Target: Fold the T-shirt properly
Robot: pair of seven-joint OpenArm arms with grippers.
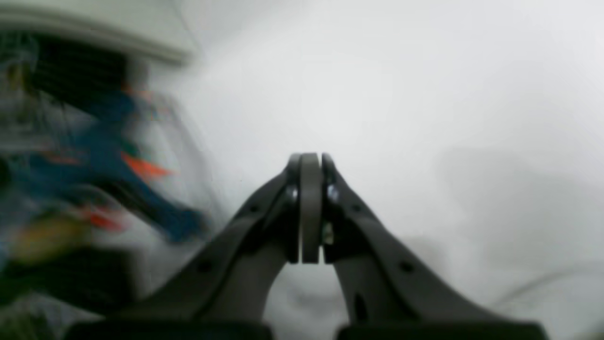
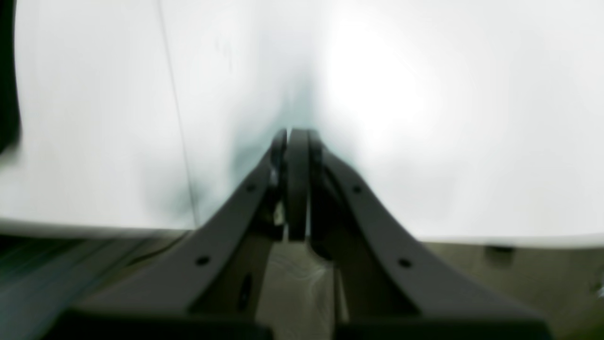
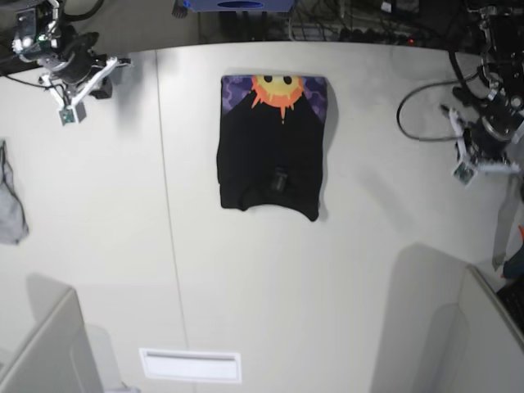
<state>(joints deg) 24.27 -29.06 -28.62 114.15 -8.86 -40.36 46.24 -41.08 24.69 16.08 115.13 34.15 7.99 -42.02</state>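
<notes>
The black T-shirt [image 3: 273, 147] lies folded into a rectangle on the white table [image 3: 344, 270] at the back middle, with the orange-yellow sun on purple showing at its far end. My left gripper [image 3: 467, 172] hangs at the table's right edge, well away from the shirt. In the left wrist view it [image 1: 309, 160] is shut and empty. My right gripper [image 3: 67, 115] is at the far left corner, also away from the shirt. In the right wrist view it [image 2: 295, 134] is shut and empty above the table's edge. The shirt's edge shows at the left of the right wrist view.
A small grey cloth [image 3: 10, 209] lies at the left edge. Grey partitions stand at the front left [image 3: 41, 352] and front right [image 3: 483, 336]. A white label [image 3: 190, 365] sits at the front. Cables [image 3: 417, 106] loop at the right. Blurred blue and orange clutter [image 1: 108, 165] lies off the table.
</notes>
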